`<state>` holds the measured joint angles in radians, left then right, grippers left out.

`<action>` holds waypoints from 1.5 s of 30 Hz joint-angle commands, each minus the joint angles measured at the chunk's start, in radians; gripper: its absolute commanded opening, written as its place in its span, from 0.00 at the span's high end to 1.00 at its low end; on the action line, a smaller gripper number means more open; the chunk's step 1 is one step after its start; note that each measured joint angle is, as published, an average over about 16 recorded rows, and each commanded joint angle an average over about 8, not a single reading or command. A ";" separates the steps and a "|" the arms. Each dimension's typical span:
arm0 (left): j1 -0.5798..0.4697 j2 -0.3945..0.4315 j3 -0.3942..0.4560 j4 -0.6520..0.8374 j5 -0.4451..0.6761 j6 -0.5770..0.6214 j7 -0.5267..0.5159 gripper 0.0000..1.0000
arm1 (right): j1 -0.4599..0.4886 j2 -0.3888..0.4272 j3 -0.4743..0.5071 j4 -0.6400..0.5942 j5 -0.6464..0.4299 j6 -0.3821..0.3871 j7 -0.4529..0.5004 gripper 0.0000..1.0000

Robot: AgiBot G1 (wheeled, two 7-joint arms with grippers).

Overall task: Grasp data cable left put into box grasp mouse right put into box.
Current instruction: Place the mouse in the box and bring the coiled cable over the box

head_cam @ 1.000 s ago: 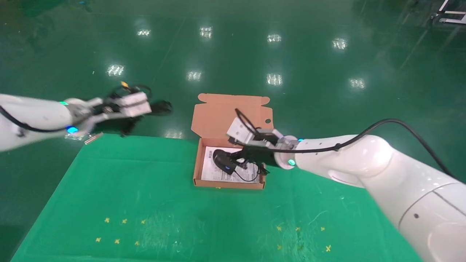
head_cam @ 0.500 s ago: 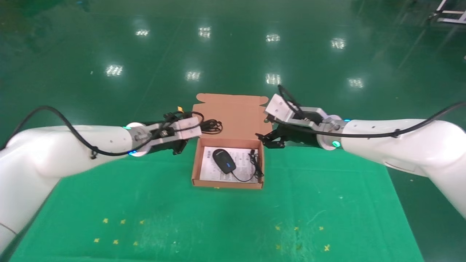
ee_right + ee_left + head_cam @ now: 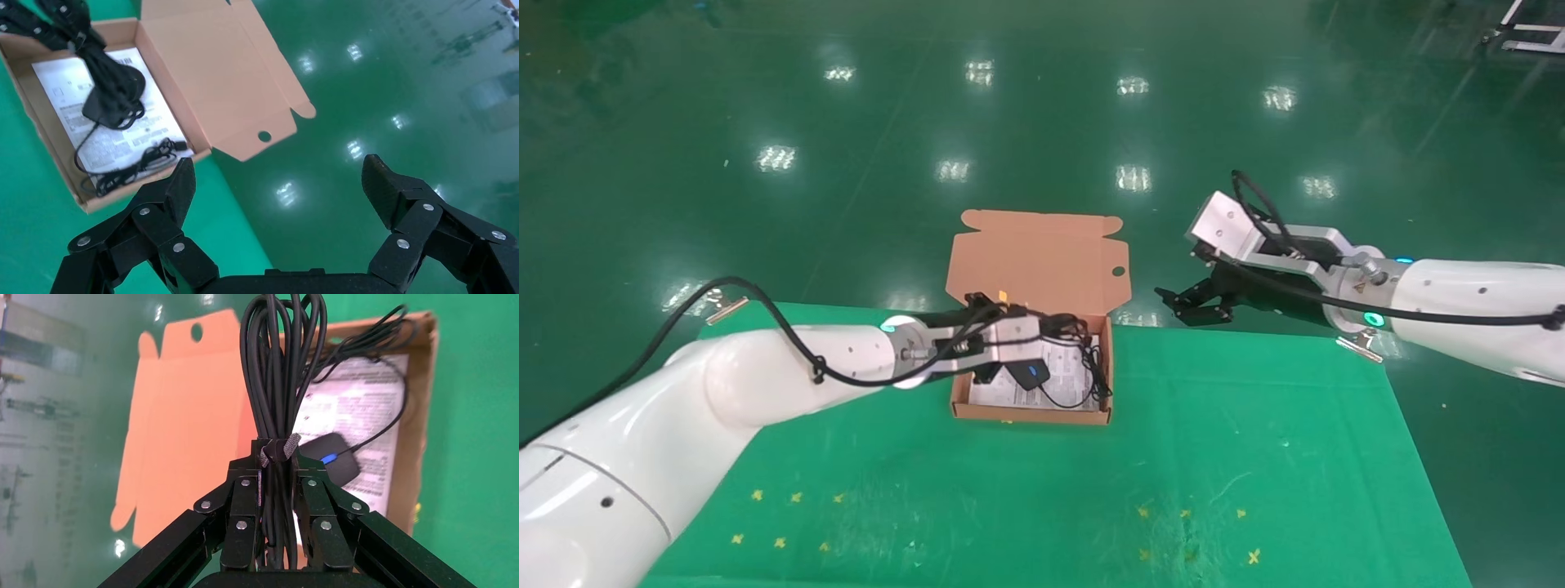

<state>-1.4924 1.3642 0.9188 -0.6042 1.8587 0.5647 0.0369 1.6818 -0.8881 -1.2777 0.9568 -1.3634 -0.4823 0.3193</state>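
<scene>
The salmon box point(image 3: 1030, 413) lies open on the green cloth with its flap lid point(image 3: 1038, 261) standing up at the back. The black mouse point(image 3: 1027, 373) rests on the box's white sheet, its thin cord point(image 3: 1091, 376) coiled along the right side. My left gripper point(image 3: 1050, 336) hovers over the box, shut on the data cable point(image 3: 281, 367), a bundle of black loops wrapped with a strap; the loops hang above the mouse point(image 3: 333, 462). My right gripper point(image 3: 1185, 304) is open and empty, off to the right of the box beyond the table's far edge.
Metal clips point(image 3: 725, 308) point(image 3: 1358, 347) hold the cloth at the far corners. Yellow cross marks point(image 3: 789, 518) point(image 3: 1193, 531) dot the near cloth. Shiny green floor point(image 3: 1042, 122) lies beyond the table.
My left arm swung in from the far left, carrying the data cable over the box. My right gripper let go of the mouse in the box and drew back to the right, open.
</scene>
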 commanded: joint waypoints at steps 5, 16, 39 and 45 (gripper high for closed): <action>0.000 0.006 0.064 0.004 -0.116 -0.014 0.090 0.88 | 0.015 0.058 -0.027 0.082 -0.053 0.016 0.089 0.00; -0.007 0.011 0.120 0.014 -0.183 -0.017 0.126 0.00 | 0.026 0.082 -0.048 0.123 -0.091 0.025 0.137 0.00; -0.019 -0.017 0.095 -0.013 -0.173 -0.015 0.105 0.00 | 0.027 0.074 -0.037 0.109 -0.079 0.028 0.124 0.00; -0.115 -0.054 0.047 0.010 -0.211 -0.043 0.015 0.00 | 0.077 0.092 -0.013 0.140 -0.091 0.045 0.110 0.00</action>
<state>-1.6073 1.3163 0.9694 -0.5824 1.6542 0.5208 0.0480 1.7644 -0.7968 -1.2973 1.0982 -1.4582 -0.4592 0.4255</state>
